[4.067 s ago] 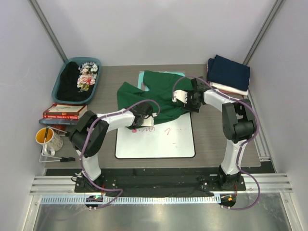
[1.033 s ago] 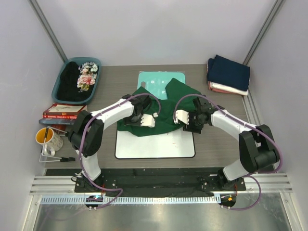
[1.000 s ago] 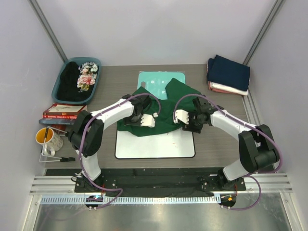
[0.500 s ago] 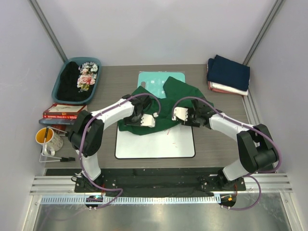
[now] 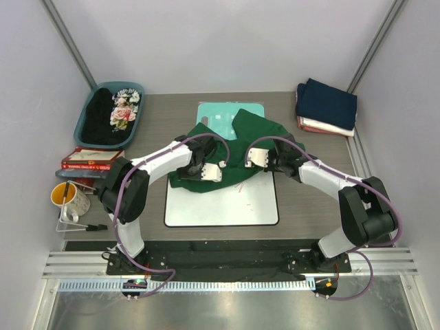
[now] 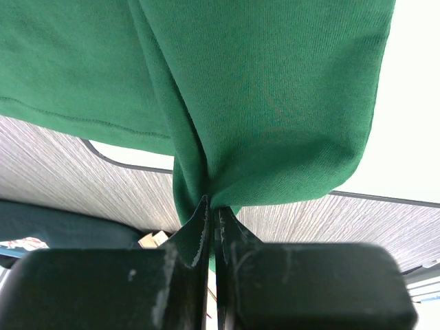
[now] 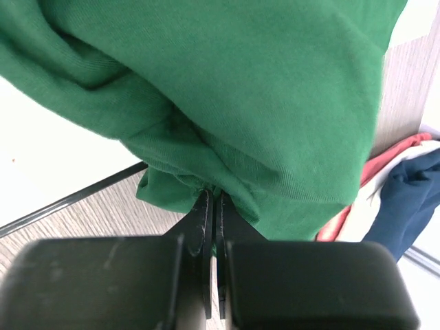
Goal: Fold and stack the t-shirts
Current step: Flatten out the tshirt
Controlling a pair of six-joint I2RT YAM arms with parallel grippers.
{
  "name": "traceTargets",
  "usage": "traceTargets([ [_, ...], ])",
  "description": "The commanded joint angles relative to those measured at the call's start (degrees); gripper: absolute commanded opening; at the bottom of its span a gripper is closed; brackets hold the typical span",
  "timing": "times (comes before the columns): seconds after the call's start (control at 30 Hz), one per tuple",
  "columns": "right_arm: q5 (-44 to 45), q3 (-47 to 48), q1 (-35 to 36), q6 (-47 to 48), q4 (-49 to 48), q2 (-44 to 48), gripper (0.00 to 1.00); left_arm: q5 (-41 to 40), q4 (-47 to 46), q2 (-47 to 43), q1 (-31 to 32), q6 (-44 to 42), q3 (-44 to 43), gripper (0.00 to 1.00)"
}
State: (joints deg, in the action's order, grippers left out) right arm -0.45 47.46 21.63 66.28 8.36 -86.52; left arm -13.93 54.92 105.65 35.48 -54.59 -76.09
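Observation:
The dark green t-shirt (image 5: 230,146) lies crumpled across the far edge of the whiteboard (image 5: 223,203) at mid-table. My left gripper (image 5: 206,172) is shut on a bunched fold at the shirt's near left side; the left wrist view shows cloth pinched at the gripper (image 6: 212,203). My right gripper (image 5: 265,159) is shut on the shirt's near right edge, and green cloth (image 7: 261,96) hangs over the gripper (image 7: 212,194). A folded stack (image 5: 326,104) with navy on top, then white and reddish, sits at the back right. A black floral-print shirt (image 5: 113,113) lies in the basin.
A teal basin (image 5: 139,93) stands at the back left. A flat teal board (image 5: 218,110) lies partly under the green shirt. Red books (image 5: 91,159), a yellow mug (image 5: 69,198) and a wire rack sit at the left edge. The stack's navy cloth (image 7: 412,189) shows right of my right gripper.
My right gripper has gone from open to shut on the green shirt's right edge and risen slightly. The left gripper has kept its hold but shifted slightly.

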Motion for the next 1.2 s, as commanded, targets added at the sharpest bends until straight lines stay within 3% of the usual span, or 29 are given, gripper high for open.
traceTargets([
  [0.0, -4.2, 8.2, 0.1, 1.1, 4.9, 3.0, 0.01, 0.1, 0.1, -0.4, -0.3, -0.6, -1.6, 0.00],
  [0.37, -13.5, 30.0, -2.7, 1.4, 30.3, 1.5, 0.01, 2.4, 7.8, -5.1, -0.3, -4.5, -8.4, 0.00],
  [0.53, -16.7, 38.3, -5.8, 6.3, 44.2, 2.0, 0.01, 5.9, 17.1, -10.7, -0.4, -5.4, -14.1, 0.00],
  [0.83, -23.1, 55.9, -9.2, 18.2, 77.9, 2.2, 0.01, 11.9, 37.4, -20.7, -0.3, -9.1, -25.2, 0.00],
  [1.0, -23.5, 51.1, -8.9, 23.3, 76.1, 2.2, 0.01, 10.3, 38.5, -22.6, -0.2, -10.7, -20.6, 0.00],
  [1.1, -23.6, 49.7, -8.9, 16.7, 67.0, -2.8, 0.01, 7.0, 33.3, -21.6, -0.3, -10.8, -15.1, 0.00],
  [1.17, -22.5, 47.6, -8.8, 11.6, 55.7, -5.8, 0.01, 5.5, 29.7, -19.9, -0.3, -10.8, -12.3, 0.00],
])
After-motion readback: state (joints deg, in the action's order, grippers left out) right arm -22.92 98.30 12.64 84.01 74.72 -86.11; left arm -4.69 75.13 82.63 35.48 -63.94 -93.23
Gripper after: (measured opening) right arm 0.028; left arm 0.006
